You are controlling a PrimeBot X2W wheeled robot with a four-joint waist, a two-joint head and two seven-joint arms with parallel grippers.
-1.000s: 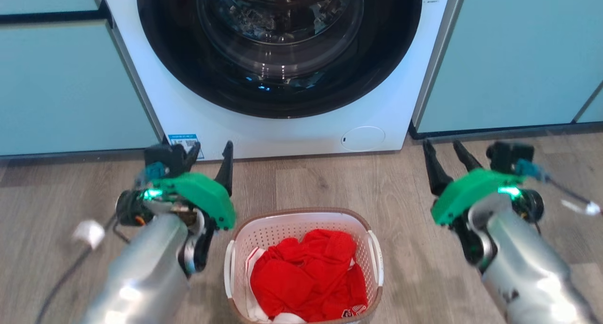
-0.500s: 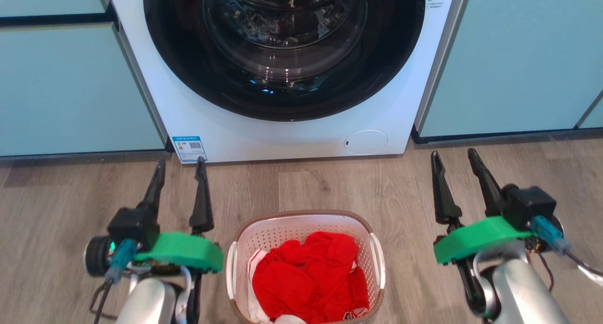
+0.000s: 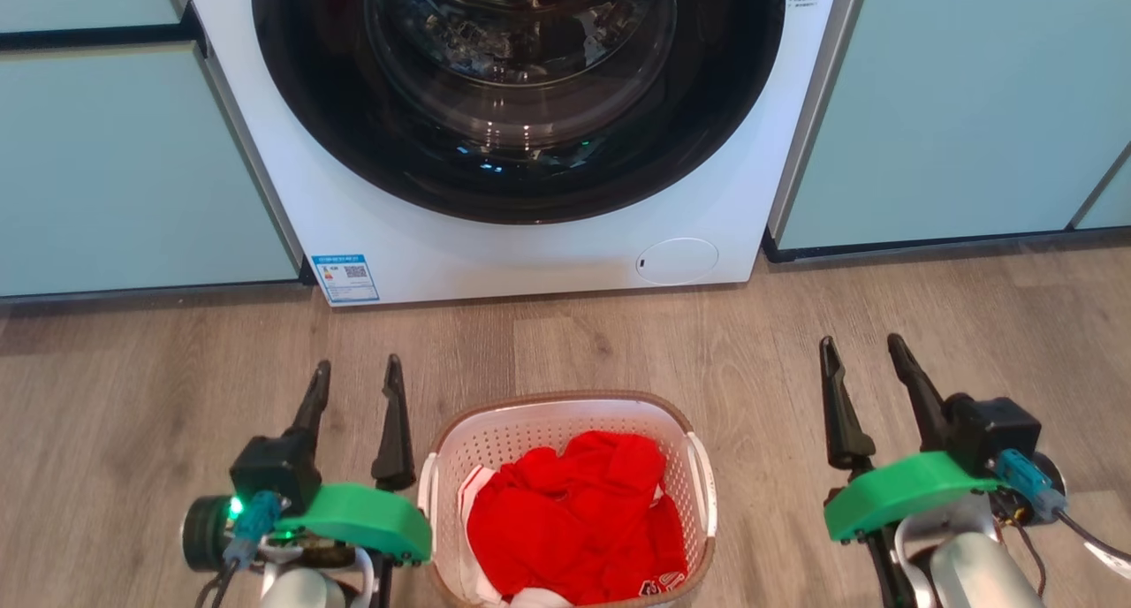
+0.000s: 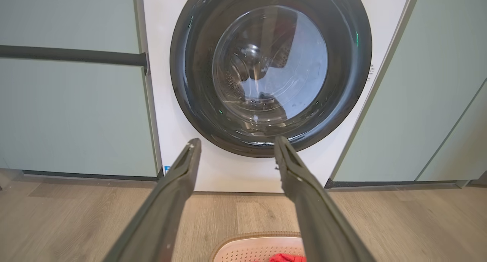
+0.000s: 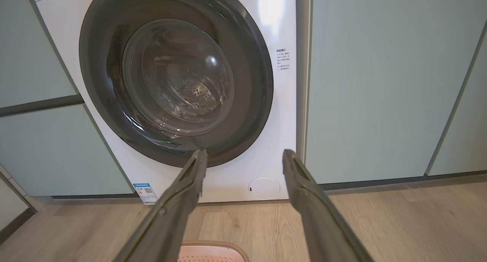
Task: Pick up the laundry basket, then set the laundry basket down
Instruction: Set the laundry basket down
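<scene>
The left gripper (image 3: 358,365) and right gripper (image 3: 860,343) flank the basket (image 3: 565,399), both spread and empty; lifting by 1 handle could tip it over.

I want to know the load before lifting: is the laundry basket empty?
No, a heap of red clothing lies inside the laundry basket, which stands on the wooden floor.

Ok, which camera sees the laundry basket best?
The head view: nearly the whole laundry basket sits on the floor, red clothes inside. The left wrist view shows its far rim at the bottom edge; the right wrist view, a smaller sliver.
</scene>
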